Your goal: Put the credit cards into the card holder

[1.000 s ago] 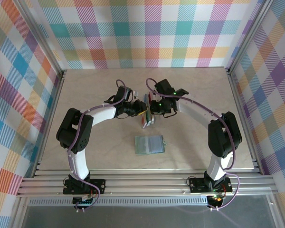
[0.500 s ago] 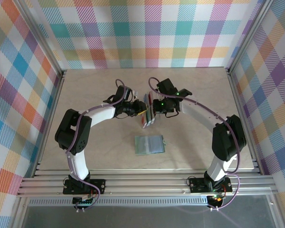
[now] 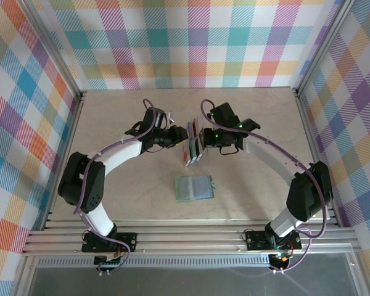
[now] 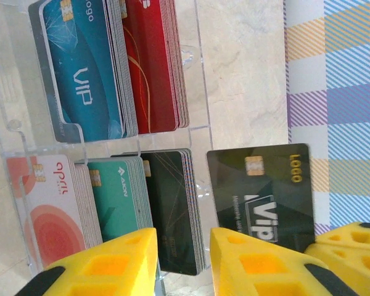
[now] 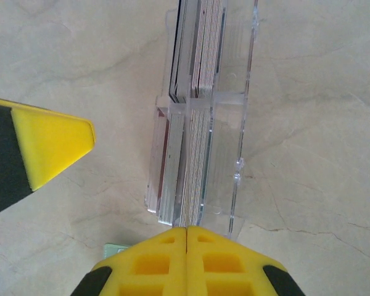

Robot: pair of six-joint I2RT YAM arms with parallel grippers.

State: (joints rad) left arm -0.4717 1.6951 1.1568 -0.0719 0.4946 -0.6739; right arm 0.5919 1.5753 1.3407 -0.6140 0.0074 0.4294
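Closed pincer (image 5: 186,229) below credit cards (image 5: 194,154) in clear tray (image 5: 235,123)

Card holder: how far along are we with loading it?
Done: nothing visible; the card holder lies apart from the clear tray, no card showing in it. In hand: one dark VIP card, out of the tray, apparently pinched by the shut right gripper. Left: slotting it, then the stacked cards in the tray.

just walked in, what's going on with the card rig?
Right gripper is shut on a black VIP credit card, held beside the clear plastic tray of stacked cards. Left gripper is open on the tray's opposite side, holding nothing. The grey-green soft card holder lies on the beige table, apart from both, with no card at it yet.
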